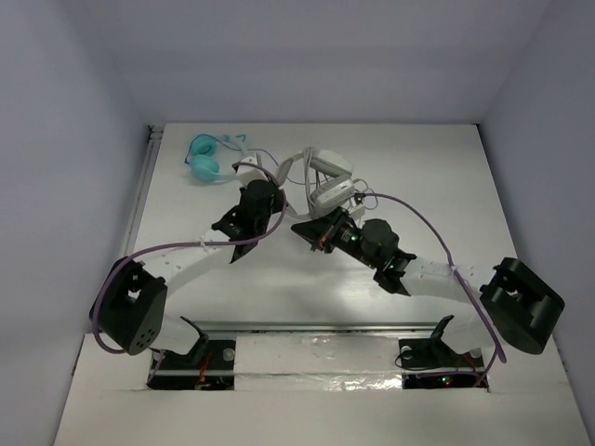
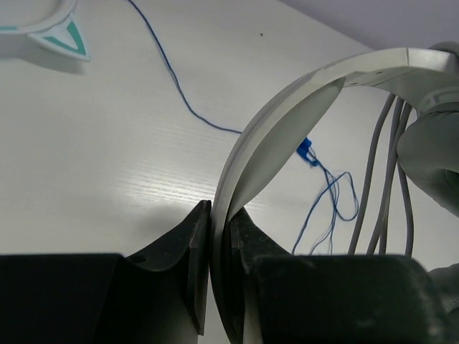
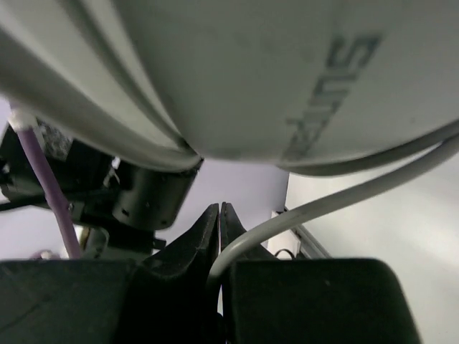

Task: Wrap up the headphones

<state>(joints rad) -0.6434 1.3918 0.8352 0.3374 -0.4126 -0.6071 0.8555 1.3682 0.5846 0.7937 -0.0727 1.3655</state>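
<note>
Looking down from above, you find the white headphones (image 1: pixel 327 177) held above the table (image 1: pixel 446 186) just right of the teal headphones (image 1: pixel 206 160), with both arms reaching in to them. Your left gripper (image 2: pixel 220 215) is clamped on the edge of the wide headband (image 2: pixel 287 107), on the side facing the teal headphones, whose blue cable (image 2: pixel 179 93) trails across the table behind it. Your right gripper (image 3: pixel 219 215), on the side away from the teal headphones, has its fingers pinched onto the grey cable (image 3: pixel 323 204), directly beneath the lettered headphone shell.

right tool (image 3: pixel 219 213) pinching grey cable (image 3: pixel 323 204), headphones (image 3: pixel 251 72) close above
</note>
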